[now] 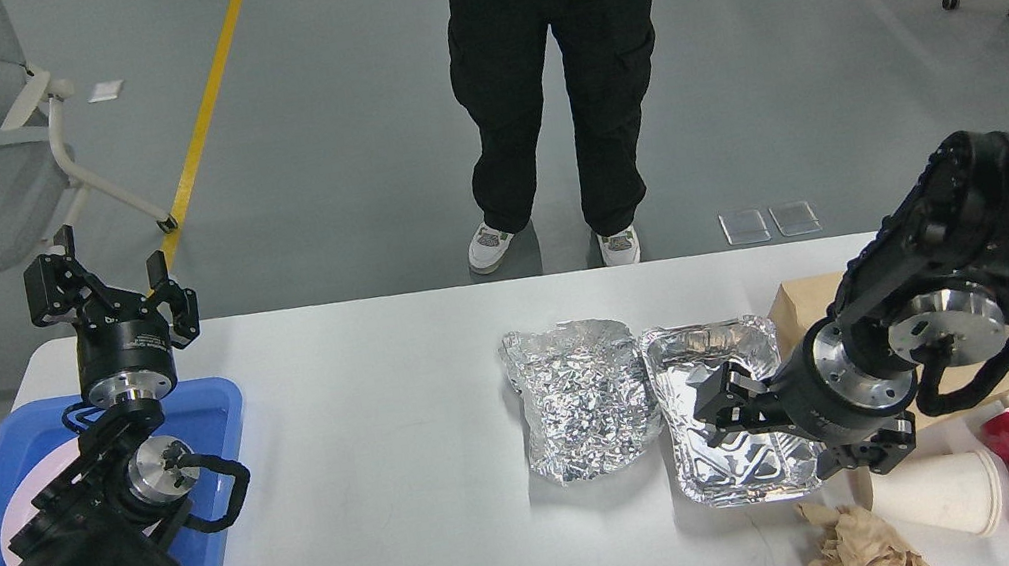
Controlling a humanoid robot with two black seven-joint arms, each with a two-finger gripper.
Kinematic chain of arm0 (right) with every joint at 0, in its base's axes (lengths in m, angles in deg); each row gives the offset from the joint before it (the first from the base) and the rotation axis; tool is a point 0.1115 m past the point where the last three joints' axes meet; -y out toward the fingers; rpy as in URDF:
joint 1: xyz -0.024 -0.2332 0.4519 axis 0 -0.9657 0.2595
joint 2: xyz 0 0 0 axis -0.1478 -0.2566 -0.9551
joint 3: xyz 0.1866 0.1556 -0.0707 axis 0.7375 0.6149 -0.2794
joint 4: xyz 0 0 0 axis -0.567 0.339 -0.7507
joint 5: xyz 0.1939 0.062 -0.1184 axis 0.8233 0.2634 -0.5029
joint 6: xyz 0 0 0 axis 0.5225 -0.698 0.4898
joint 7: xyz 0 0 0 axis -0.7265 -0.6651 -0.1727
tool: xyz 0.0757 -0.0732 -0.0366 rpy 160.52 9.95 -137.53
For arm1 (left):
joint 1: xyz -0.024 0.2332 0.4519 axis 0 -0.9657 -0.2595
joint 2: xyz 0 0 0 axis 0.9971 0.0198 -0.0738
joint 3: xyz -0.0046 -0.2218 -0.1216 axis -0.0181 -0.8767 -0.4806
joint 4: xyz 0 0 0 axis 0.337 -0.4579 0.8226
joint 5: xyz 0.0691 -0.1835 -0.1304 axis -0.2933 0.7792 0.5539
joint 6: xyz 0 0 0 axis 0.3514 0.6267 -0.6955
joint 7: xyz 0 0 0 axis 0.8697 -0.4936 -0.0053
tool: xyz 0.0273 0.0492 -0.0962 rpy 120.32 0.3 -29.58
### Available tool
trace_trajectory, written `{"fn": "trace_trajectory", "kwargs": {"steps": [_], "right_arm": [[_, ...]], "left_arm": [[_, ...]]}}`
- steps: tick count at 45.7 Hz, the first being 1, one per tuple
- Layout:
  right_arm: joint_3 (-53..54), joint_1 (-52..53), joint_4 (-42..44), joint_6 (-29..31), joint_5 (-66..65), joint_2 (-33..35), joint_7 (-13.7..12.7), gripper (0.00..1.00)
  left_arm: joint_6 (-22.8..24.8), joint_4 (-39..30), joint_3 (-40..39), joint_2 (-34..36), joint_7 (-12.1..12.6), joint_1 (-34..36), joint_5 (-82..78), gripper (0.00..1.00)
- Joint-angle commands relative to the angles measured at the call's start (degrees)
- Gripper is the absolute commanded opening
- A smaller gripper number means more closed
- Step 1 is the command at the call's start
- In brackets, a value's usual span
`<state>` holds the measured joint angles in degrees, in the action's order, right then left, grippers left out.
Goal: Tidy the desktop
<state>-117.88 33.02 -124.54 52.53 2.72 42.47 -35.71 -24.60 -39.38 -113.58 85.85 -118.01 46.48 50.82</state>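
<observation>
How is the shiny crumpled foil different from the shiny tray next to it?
The crumpled foil is wrinkled all over with ragged edges; the foil tray has a neat rectangular rim and pressed ridges. The crumpled foil lies as a loose sheet; the foil tray is a shallow dish. Nothing is over the crumpled foil, while the right gripper is over the foil tray. Both are silver and lie side by side on the desktop.

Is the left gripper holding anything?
No. The left gripper hangs open and empty above the far end of the blue tray.
</observation>
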Motion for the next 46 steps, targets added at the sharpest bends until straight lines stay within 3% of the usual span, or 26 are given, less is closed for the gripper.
{"fn": "trace_trajectory", "kwargs": {"steps": [1,6,21,30,46], "right_arm": [[0.92,-2.8,0.14,-9.43,0.24,-6.56,1.34,1.0],[0.83,-4.03,0.23,-16.73,0.24,-13.34,3.89,1.0],[-0.05,-9.3,4.09,-20.07,-0.11,-12.65,5.38,1.0],[-0.05,-17.65,8.92,-24.64,0.16,-13.0,6.61,1.0],[-0.66,-25.56,17.01,-29.48,-1.42,-13.09,6.96,1.0]], "left_arm": [[0.0,0.0,0.0,0.0,0.02,0.0,0.01,0.96],[0.0,0.08,0.0,0.0,-0.06,0.0,0.01,0.96],[0.0,0.08,0.0,0.0,-0.06,0.0,0.01,0.96],[0.0,0.08,0.0,0.0,-0.06,0.0,0.01,0.96],[0.0,0.0,0.0,0.0,-0.06,0.09,-0.08,0.96]]}}
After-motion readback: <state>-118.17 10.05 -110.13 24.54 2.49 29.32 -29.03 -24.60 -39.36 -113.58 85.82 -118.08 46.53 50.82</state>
